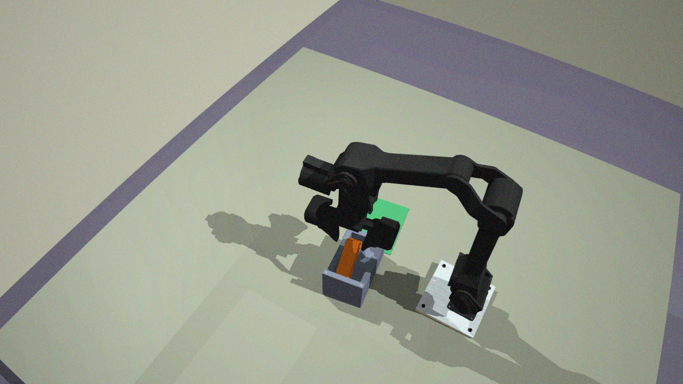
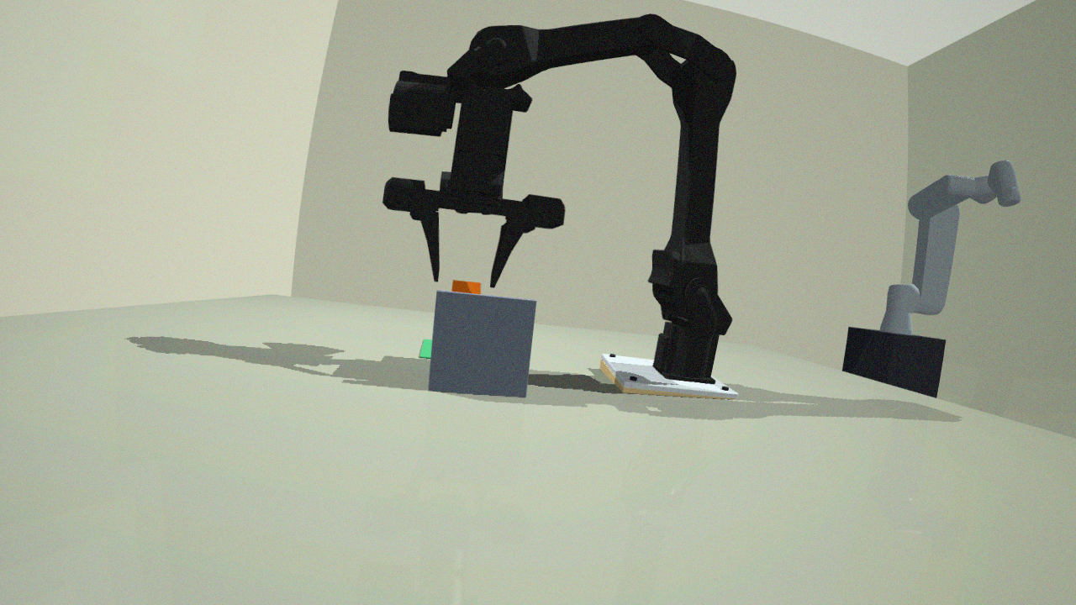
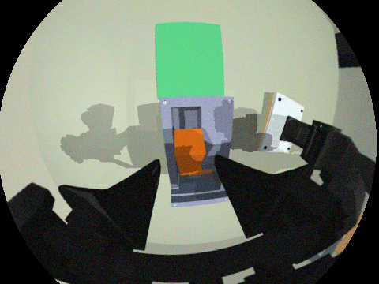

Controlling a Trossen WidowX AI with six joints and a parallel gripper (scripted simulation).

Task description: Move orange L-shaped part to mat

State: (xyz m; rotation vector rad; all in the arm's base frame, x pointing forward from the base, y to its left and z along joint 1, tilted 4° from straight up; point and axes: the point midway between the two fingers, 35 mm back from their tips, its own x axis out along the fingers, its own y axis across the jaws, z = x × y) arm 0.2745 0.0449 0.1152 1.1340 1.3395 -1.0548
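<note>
The orange part (image 1: 346, 262) (image 2: 466, 287) (image 3: 189, 138) sits tilted in the grey tray (image 1: 342, 290) (image 2: 481, 345) (image 3: 166, 118). Its end nearer the mat is tipped up and shows above the tray's front wall in the exterior view; its other end is low inside the tray. My gripper (image 1: 350, 244) (image 2: 464, 282) (image 3: 188, 161) points down, open and empty. Its fingertips are just above rim height, apart on either side of the part in the exterior view. The green mat (image 1: 396, 217) (image 2: 425, 349) (image 3: 189, 59) lies against the tray's far end.
The arm's white base plate (image 1: 434, 288) (image 2: 628, 381) (image 3: 282, 112) is to the right of the tray. Another grey arm (image 2: 936, 255) on a dark block (image 2: 891, 360) stands far off in the exterior view. The tray's walls rise around the part.
</note>
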